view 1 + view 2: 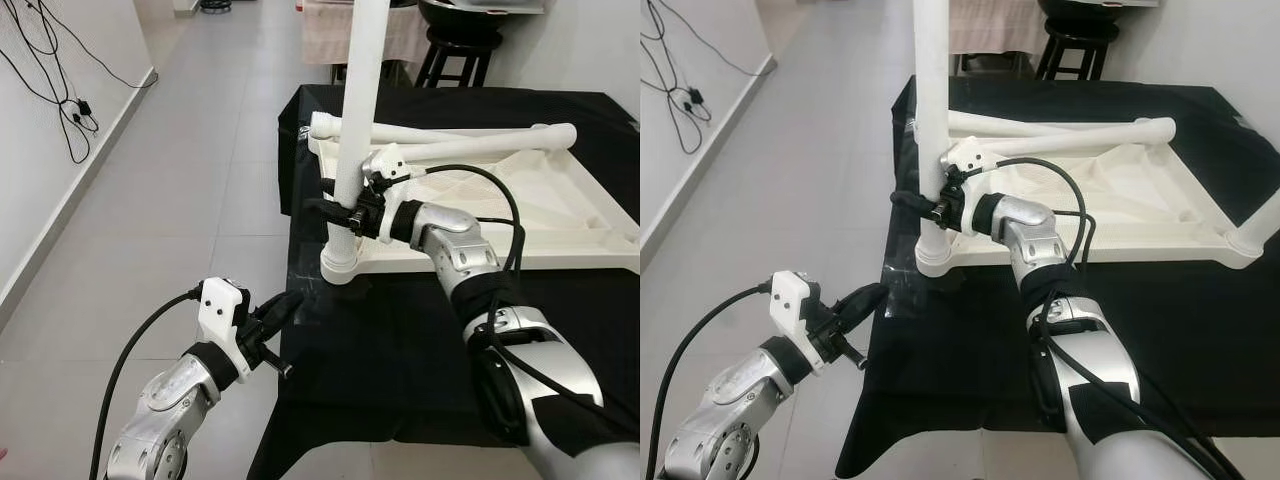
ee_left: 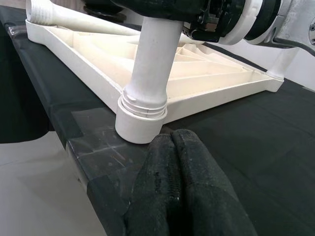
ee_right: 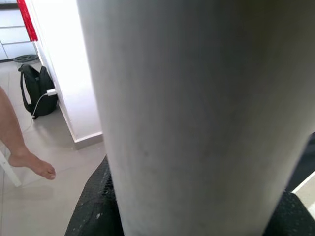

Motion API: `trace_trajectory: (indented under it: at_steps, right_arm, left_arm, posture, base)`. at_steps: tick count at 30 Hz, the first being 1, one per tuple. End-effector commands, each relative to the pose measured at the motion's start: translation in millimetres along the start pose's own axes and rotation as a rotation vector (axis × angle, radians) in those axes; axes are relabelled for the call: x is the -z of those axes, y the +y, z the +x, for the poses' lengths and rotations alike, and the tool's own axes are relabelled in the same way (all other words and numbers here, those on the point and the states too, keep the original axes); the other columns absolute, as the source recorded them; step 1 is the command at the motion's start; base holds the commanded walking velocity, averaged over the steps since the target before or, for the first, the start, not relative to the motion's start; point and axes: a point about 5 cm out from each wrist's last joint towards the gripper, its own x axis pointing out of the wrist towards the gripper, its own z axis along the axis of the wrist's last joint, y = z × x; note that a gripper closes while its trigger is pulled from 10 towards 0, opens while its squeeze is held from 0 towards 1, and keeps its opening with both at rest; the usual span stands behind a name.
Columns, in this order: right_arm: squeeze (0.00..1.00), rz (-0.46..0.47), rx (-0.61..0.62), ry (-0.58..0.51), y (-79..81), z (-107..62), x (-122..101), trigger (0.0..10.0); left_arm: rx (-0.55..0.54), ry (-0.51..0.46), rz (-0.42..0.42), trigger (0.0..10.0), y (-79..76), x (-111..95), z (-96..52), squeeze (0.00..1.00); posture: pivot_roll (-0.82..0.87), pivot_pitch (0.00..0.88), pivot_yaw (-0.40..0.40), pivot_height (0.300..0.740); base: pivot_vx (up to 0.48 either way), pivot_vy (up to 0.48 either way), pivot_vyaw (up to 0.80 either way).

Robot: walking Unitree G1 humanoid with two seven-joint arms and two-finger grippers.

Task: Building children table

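Right gripper point(image 1: 340, 212) clamped around upright white table leg point(image 1: 358, 110).

Leg standing in the corner socket point(image 1: 340, 265) of the upside-down white tabletop point(image 1: 500, 215), at the near left corner of the black-draped table point(image 1: 400, 340). Two loose legs point(image 1: 440, 140) lying across the tabletop's far edge. Left gripper point(image 1: 283, 308), fingers pressed together, hovering at the draped table's left edge, near the socket.

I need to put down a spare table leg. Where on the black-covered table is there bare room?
Bare black cloth lies between the inverted white tabletop and the near edge, beside the right arm. Crowded: the near-left corner, where the right gripper grips the upright leg and the left gripper hovers; two loose legs lie across the tabletop's far side.
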Motion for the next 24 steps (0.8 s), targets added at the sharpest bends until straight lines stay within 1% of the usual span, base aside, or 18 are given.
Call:
trace_trajectory:
  at_steps: [1,3,4,5,6,7,8,9,10,11,13,14,15,16,20,21,23,24]
  right_arm:
    - [0.00,0.023,-0.007,0.031,3.7,-4.8,16.3,0.0]
    - [0.00,0.008,0.074,0.040,0.5,-12.7,22.8,0.0]
    - [0.00,0.008,0.074,0.040,0.5,-12.7,22.8,0.0]
    - [0.00,0.018,0.146,0.048,0.8,-17.7,29.7,0.0]
    - [0.00,0.033,0.276,0.077,4.0,-21.7,40.9,0.0]
    - [0.00,0.033,0.276,0.077,4.0,-21.7,40.9,0.0]
    - [0.00,0.042,0.366,0.098,6.4,-24.7,48.3,0.0]
    - [0.00,0.042,0.366,0.098,6.4,-24.7,48.3,0.0]
    - [0.00,0.089,0.622,0.113,9.4,-30.3,58.9,0.0]
    - [0.00,0.139,0.707,0.117,34.6,-27.3,68.8,0.0]
    - [0.00,0.139,0.707,0.117,34.6,-27.3,68.8,0.0]
    - [0.00,0.118,0.711,0.103,49.7,-22.3,66.1,0.0]
    - [0.00,0.118,0.711,0.103,49.7,-22.3,66.1,0.0]
    - [0.00,0.128,0.719,0.092,54.7,-19.3,65.0,0.0]
    - [0.00,0.126,0.681,0.088,55.9,-14.8,64.8,0.0]
    - [0.00,0.126,0.665,0.090,52.5,-10.2,64.5,4.0]
    - [0.00,0.126,0.665,0.090,52.5,-10.2,64.5,4.0]
    - [0.00,0.127,0.650,0.081,49.5,-3.5,61.9,10.0]
  left_arm:
    - [0.003,0.011,-0.007,10.0,-1.6,2.6,-1.1,0.00]
    - [0.004,0.011,-0.007,10.0,-1.3,2.3,-1.5,0.00]
    - [0.004,0.011,-0.007,10.0,-1.3,2.3,-1.5,0.00]
    - [0.004,0.011,-0.007,10.0,-0.8,2.2,-1.8,0.00]
    - [0.005,0.012,-0.008,10.0,-0.2,1.9,-2.3,0.00]
    - [0.005,0.012,-0.008,10.0,-0.2,1.9,-2.3,0.00]
    - [0.005,0.012,-0.008,10.0,0.3,1.8,-2.6,0.00]
    - [0.005,0.012,-0.008,10.0,0.3,1.8,-2.6,0.00]
    - [0.004,0.013,-0.008,10.0,1.2,1.7,-3.0,0.00]
    - [0.007,0.015,-0.007,10.0,2.1,1.5,-2.8,0.00]
    - [0.007,0.015,-0.007,10.0,2.1,1.5,-2.8,0.00]
    - [0.007,0.017,-0.005,10.0,3.2,1.5,-2.8,0.00]
    - [0.007,0.017,-0.005,10.0,3.2,1.5,-2.8,0.00]
    - [0.008,0.017,-0.007,10.0,3.5,1.5,-2.3,0.00]
    - [0.011,0.019,-0.010,10.0,3.5,1.8,-1.6,0.00]
    - [0.015,0.020,-0.006,10.0,3.6,1.7,-1.1,0.00]
    - [0.015,0.020,-0.006,10.0,3.6,1.7,-1.1,0.00]
    - [0.004,0.015,-0.003,10.0,3.9,1.3,-0.8,0.00]
  posture:
    - [0.04,0.082,-0.052,0.740]
    - [0.03,0.084,-0.050,0.740]
    - [0.03,0.084,-0.050,0.740]
    - [0.03,0.085,-0.049,0.740]
    - [0.02,0.085,-0.050,0.740]
    - [0.02,0.085,-0.050,0.740]
    - [0.02,0.085,-0.049,0.740]
    - [0.02,0.085,-0.049,0.740]
    - [0.01,0.087,-0.043,0.740]
    - [0.03,0.096,-0.039,0.740]
    - [0.03,0.096,-0.039,0.740]
    - [0.00,0.084,-0.025,0.740]
    - [0.00,0.084,-0.025,0.740]
    - [0.00,0.083,-0.025,0.740]
    - [0.02,0.087,-0.038,0.740]
    - [0.02,0.085,-0.043,0.740]
    - [0.02,0.085,-0.043,0.740]
    - [0.02,0.086,-0.042,0.740]
  base:
    - [0.000,0.000,0.00]
    - [0.000,0.000,0.00]
    - [0.000,0.000,0.00]
    - [0.000,0.000,0.00]
    - [0.000,0.000,0.00]
    - [0.000,0.000,0.00]
    - [0.000,0.000,0.00]
    - [0.000,0.000,0.00]
    - [0.000,0.000,0.00]
    - [0.000,0.000,0.00]
    - [0.000,0.000,0.00]
    - [0.000,0.000,0.00]
    - [0.000,0.000,0.00]
    - [0.000,0.000,0.00]
    - [0.000,0.000,0.00]
    - [0.000,0.000,0.00]
    - [0.000,0.000,0.00]
    - [0.000,0.000,0.00]
